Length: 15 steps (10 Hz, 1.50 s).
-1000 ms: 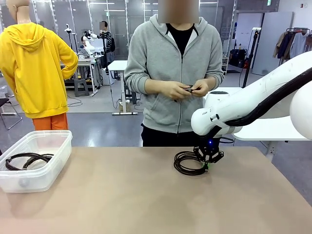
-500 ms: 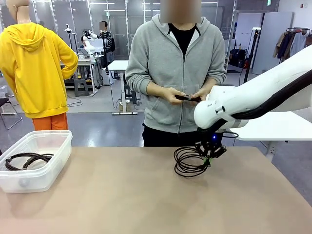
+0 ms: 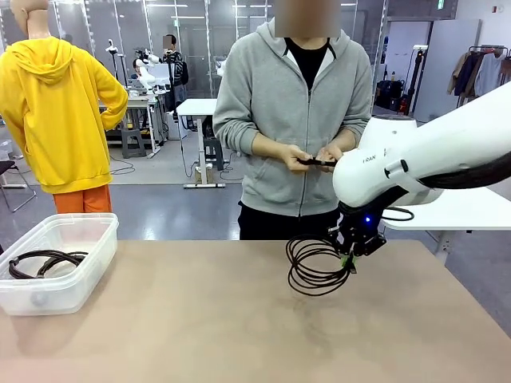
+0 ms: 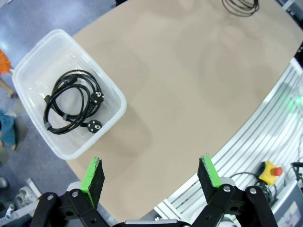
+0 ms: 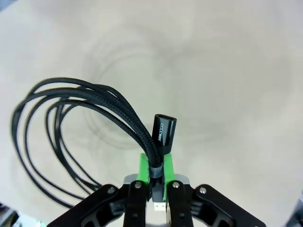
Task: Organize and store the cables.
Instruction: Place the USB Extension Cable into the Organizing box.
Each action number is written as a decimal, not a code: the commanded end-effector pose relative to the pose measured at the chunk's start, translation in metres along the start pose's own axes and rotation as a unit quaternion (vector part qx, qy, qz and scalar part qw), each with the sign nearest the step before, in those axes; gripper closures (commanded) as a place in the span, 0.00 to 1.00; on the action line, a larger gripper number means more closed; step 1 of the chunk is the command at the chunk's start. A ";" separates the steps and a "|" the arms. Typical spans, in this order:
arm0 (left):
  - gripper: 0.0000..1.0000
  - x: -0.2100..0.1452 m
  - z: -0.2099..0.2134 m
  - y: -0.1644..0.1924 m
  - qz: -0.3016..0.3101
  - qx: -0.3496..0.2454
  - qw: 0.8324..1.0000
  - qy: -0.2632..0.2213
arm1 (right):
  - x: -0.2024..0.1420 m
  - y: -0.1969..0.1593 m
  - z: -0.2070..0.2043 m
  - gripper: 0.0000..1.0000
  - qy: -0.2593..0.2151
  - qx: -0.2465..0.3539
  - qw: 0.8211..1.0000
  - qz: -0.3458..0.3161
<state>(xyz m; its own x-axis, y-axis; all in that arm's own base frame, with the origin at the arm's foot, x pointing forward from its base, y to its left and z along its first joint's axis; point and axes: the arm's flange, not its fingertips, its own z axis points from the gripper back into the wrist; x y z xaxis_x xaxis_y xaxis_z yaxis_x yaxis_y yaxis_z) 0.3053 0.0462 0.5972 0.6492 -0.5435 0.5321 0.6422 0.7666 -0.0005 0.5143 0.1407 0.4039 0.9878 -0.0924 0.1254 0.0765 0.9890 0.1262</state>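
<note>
My right gripper [image 3: 349, 258] [image 5: 155, 179] is shut on a coiled black cable [image 3: 313, 267] [image 5: 90, 113], which hangs from the fingers just above the table, right of centre. A small black connector [image 5: 164, 134] sticks up beside the green pads. Another coiled black cable with chunky plugs [image 4: 71, 108] [image 3: 44, 261] lies inside the clear plastic bin [image 3: 88, 271] [image 4: 113, 94] at the table's left edge. My left gripper [image 4: 151, 177] is open, high above the table near the bin. The person across the table holds a small black item in both hands [image 3: 313, 158].
The tan tabletop [image 3: 200, 327] stretches between the bin and the lifted coil. The person [image 3: 299, 104] stands at the far edge, right of centre. My right arm [image 3: 423, 159] reaches in from the right.
My right gripper has risen and shifted slightly right, lifting the coil off the table. The person's hands have moved a little rightward.
</note>
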 end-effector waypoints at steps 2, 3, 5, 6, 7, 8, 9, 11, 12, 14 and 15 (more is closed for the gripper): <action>0.00 0.000 0.000 -0.001 0.000 0.004 1.000 0.004 | -0.036 0.024 -0.006 1.00 0.000 0.072 0.995 0.066; 0.00 0.000 0.000 -0.001 0.000 0.004 1.000 0.004 | -0.039 0.039 -0.005 1.00 -0.008 0.098 0.992 0.073; 0.00 0.000 0.000 -0.001 0.000 0.004 1.000 0.004 | -0.037 0.086 -0.015 1.00 -0.018 0.126 0.989 0.074; 0.00 0.000 0.000 -0.001 0.000 0.004 1.000 0.004 | -0.036 0.117 -0.025 1.00 -0.025 0.135 0.989 0.059; 0.00 0.000 0.000 -0.001 0.000 0.004 1.000 0.004 | -0.037 0.143 -0.034 1.00 -0.028 0.132 0.989 0.060; 0.00 0.000 0.000 -0.001 0.000 0.004 1.000 0.004 | -0.036 0.165 -0.044 1.00 -0.032 0.130 0.989 0.069; 0.00 0.000 0.000 -0.001 0.000 0.004 1.000 0.004 | -0.034 0.184 -0.054 1.00 -0.032 0.137 0.987 0.080; 0.00 0.000 0.000 -0.001 0.000 0.004 1.000 0.004 | -0.030 0.210 -0.085 1.00 -0.016 0.128 0.988 0.081; 0.00 0.000 0.000 -0.001 0.000 0.004 1.000 0.004 | -0.029 0.218 -0.100 1.00 -0.002 0.120 0.989 0.088; 0.00 0.000 0.000 -0.001 0.000 0.004 1.000 0.004 | -0.031 0.227 -0.117 1.00 0.011 0.107 0.989 0.098; 0.00 0.000 0.000 -0.001 0.000 0.004 1.000 0.004 | -0.034 0.227 -0.116 1.00 0.014 0.109 0.989 0.099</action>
<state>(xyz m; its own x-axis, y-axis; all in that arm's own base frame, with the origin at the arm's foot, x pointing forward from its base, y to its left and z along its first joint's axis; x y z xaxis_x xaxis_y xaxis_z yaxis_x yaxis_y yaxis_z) 0.3053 0.0461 0.5971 0.6491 -0.5437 0.5320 0.6423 0.7665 -0.0004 0.5112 0.3737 0.3034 0.9806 0.1299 0.1467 -0.1718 0.9301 0.3246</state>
